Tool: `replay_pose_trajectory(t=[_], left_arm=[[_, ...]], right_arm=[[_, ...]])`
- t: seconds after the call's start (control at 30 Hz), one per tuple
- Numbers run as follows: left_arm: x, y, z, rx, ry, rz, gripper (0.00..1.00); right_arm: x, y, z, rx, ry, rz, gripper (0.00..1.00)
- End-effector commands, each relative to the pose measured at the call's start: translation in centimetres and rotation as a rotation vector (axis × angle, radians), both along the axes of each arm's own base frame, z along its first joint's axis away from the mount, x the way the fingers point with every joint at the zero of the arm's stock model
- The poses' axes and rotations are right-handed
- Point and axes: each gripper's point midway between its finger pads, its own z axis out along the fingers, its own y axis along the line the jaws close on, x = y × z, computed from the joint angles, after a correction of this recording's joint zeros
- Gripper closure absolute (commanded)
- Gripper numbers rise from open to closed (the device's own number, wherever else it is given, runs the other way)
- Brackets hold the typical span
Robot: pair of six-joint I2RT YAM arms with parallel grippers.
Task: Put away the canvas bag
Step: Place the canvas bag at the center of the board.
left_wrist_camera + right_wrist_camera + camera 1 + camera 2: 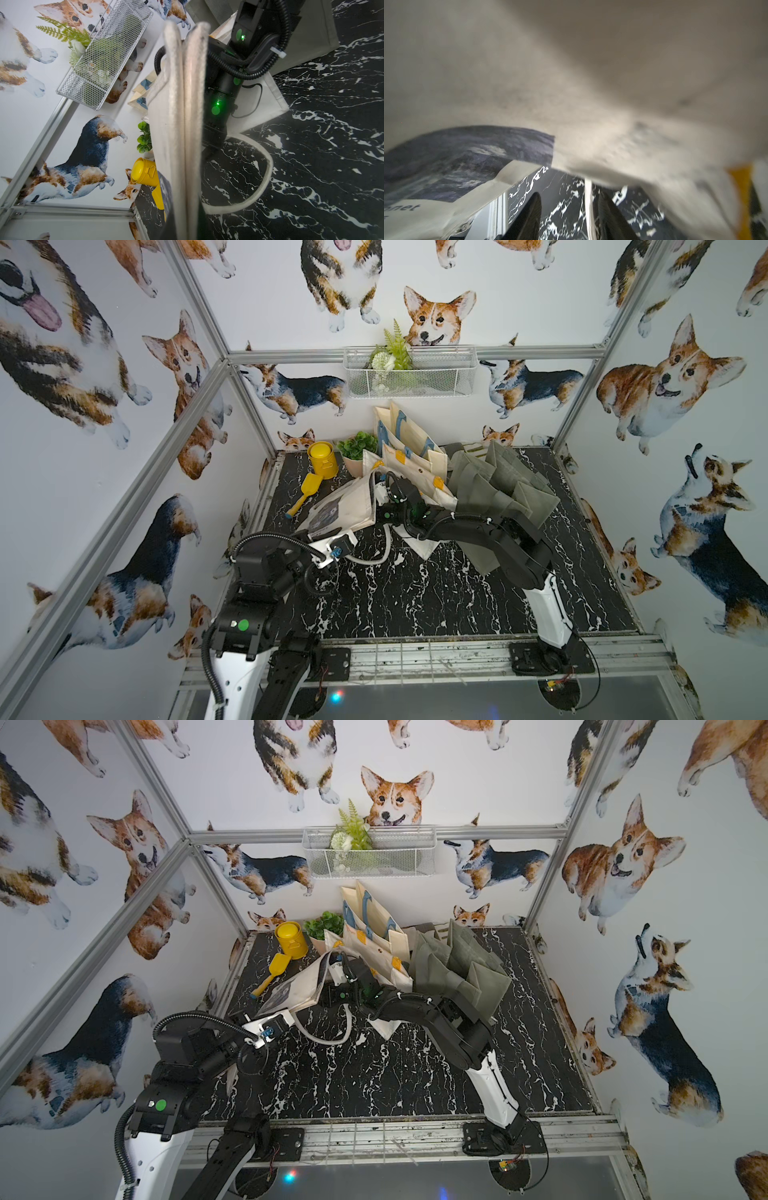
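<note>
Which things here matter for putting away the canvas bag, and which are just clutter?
In the job:
- printed canvas bag, pinched in the left gripper
- right gripper, open beside it
- row of standing bags, probably where it goes

Lying about:
- yellow canister
- yellow scoop
- potted plant
- wire basket with fern
</note>
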Motion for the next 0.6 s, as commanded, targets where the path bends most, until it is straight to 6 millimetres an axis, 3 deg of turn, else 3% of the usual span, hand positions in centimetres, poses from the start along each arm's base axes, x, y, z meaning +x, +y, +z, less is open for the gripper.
replay_pose_trajectory(t=[0.0, 0.1, 0.23, 0.37, 0.57], left_arm=[[-1.5, -1.1, -1.4, -0.045, 0.08, -0.065, 1.0], [-2.1, -1.2, -3.2, -0.052, 0.135, -0.065, 1.0], [-3.2, -1.8, -4.9, -0.091, 0.221, -0.084, 1.0], [-4.6, -2.4, -7.0, -0.097, 0.333, -0.118, 1.0], [-4.7, -2.9, -8.9, -0.101, 0.433, -0.131, 1.0]], right_arm=[[0.0, -1.8, 0.0, -0.051, 0.119, -0.029, 0.53], [-0.1, -4.8, -0.6, -0.118, 0.217, -0.067, 0.53], [-1.2, -8.1, 0.8, -0.134, 0.215, -0.079, 0.53], [-2.8, -9.5, 1.6, -0.189, 0.214, -0.05, 0.5], [-4.6, -10.5, 1.5, -0.256, 0.262, -0.001, 0.5]])
